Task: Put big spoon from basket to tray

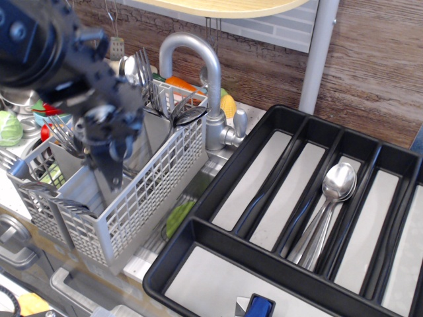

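Observation:
The light grey basket (155,188) stands at the left beside the tap. Steel spoons (134,70) stand bowl-up in its back compartment, with forks (147,63) next to them; I cannot tell which is the big spoon. My gripper (107,168) hangs from the black arm at the upper left, motion-blurred, its fingers pointing down into a middle compartment of the basket. Whether the fingers are open or hold anything is unclear. The black tray (198,228) lies at the right, with several big spoons (336,183) in one long compartment.
A chrome tap (198,59) arches just behind the basket's right corner. A grey post (317,53) rises behind the tray. Forks (63,135) stick out of the basket's left compartments. A blue object (259,307) lies in the tray's front compartment.

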You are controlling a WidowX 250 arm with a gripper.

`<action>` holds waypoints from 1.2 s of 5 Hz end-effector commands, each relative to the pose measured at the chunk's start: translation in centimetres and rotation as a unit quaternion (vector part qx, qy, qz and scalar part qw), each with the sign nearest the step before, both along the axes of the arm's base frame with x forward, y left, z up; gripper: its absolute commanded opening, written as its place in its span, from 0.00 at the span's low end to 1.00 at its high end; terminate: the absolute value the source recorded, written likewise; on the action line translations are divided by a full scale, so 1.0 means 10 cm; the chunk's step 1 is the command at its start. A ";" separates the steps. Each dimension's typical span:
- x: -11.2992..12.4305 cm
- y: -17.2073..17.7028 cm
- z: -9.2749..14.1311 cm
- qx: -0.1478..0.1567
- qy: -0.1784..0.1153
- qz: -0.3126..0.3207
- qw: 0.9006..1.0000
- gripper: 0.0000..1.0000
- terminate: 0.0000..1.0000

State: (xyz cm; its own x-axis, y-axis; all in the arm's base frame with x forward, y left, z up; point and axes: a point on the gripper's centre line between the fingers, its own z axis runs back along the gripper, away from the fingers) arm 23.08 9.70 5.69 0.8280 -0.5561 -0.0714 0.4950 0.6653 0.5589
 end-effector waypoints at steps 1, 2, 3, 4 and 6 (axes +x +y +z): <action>0.15 -0.10 0.61 0.109 0.116 -0.039 0.987 0.00 0.00; 0.22 -0.28 0.98 0.159 0.163 -0.034 0.973 0.00 0.00; 0.27 -0.59 1.12 0.157 0.151 -0.025 0.976 0.00 0.00; 0.35 -0.88 1.12 0.106 0.120 -0.010 0.987 0.00 0.00; 0.65 -1.44 1.00 0.035 0.114 0.019 0.993 0.00 0.00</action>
